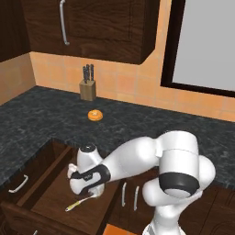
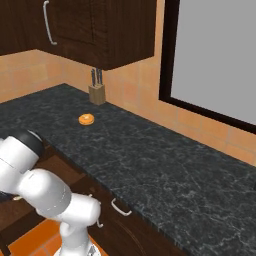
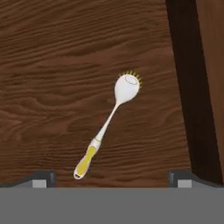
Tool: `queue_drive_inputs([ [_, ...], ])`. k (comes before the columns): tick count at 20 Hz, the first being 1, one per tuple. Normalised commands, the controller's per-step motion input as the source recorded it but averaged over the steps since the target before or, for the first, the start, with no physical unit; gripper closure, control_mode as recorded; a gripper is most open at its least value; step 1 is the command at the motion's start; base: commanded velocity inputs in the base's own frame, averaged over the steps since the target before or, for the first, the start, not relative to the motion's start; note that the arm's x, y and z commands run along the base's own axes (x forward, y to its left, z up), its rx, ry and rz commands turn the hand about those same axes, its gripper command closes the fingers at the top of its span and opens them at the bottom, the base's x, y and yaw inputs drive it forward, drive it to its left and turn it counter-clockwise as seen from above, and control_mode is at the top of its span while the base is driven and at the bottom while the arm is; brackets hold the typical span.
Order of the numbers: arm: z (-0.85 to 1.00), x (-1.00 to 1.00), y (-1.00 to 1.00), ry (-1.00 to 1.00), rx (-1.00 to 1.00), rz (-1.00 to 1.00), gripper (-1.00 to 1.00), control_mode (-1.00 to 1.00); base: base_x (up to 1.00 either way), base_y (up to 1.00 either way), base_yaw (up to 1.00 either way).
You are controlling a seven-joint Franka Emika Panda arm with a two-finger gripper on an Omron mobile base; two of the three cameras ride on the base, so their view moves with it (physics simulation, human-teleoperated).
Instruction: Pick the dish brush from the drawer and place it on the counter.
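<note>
Dish brush [image 3: 108,124] lies flat on the drawer [image 3: 52,65] floor, centre of the hand view, head upper right, yellow handle lower left. My gripper [image 3: 111,178] hangs above it, spread wide, empty. To grasp well: centre over the pale shaft, turn the fingers across it, descend straight.

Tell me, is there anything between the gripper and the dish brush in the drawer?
Nothing visible. The dish brush lies alone on the bare wooden bottom of the open drawer, and the gripper hangs above it with its fingertips spread wide.
</note>
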Motion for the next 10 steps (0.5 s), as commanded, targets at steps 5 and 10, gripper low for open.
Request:
queue_drive_inputs([
  [5,0.0,0.08,0.51,0.01,-0.03,-0.83,-1.0,-1.0,0.0,0.0,0.0],
  [10,0.06,0.0,0.64,0.05,-0.04,-0.68,-1.0,-1.0,0.0,0.0,0.0],
])
